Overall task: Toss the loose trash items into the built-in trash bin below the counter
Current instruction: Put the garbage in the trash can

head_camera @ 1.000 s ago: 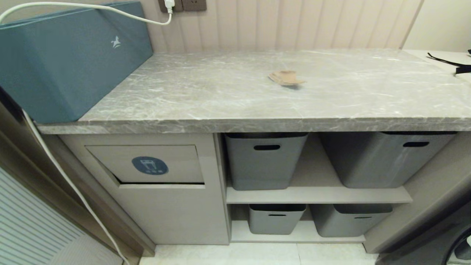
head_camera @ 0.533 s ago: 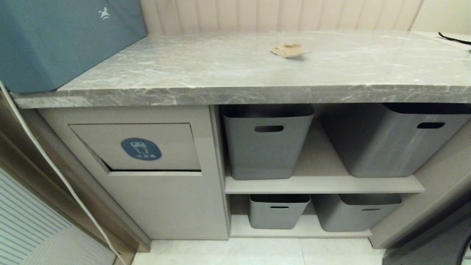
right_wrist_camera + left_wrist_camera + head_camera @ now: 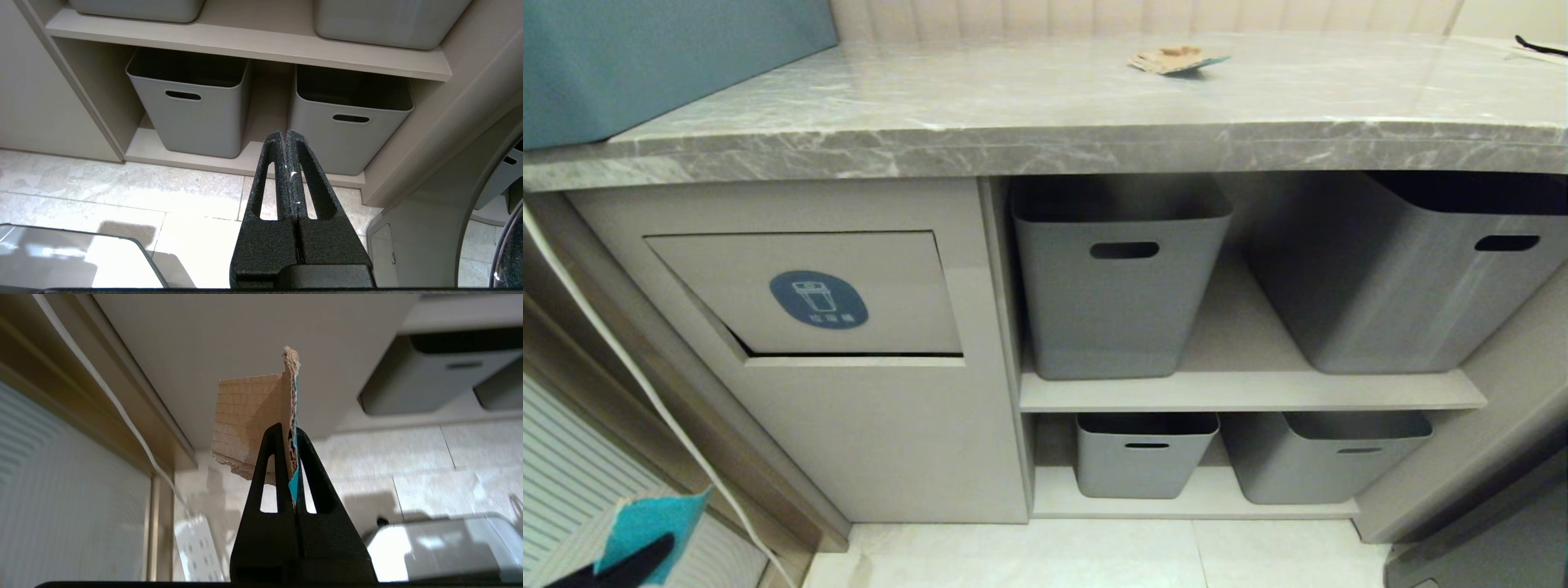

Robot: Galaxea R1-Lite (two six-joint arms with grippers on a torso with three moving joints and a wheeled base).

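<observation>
Four grey plastic baskets (image 3: pixel 1123 286) sitting on shelves, contents unseen; left gripper (image 3: pixel 295 435) fingers pinching tan teal-backed card piece (image 3: pixel 245 416) low beside flap bin (image 3: pixel 809 294); brown cardboard scrap (image 3: pixel 1172 59) lying on tabletop (image 3: pixel 931 98); right gripper (image 3: pixel 286 136) fingers pressed together.

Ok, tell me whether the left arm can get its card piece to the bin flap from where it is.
Probably yes: the left claw, shut on the card piece, sits low beside the cabinet, and nothing stands before the bin flap.

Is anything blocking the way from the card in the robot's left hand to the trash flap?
Nothing visible does. The left hand holds the card piece low, left of the flap; only bare cabinet front lies between.
</observation>
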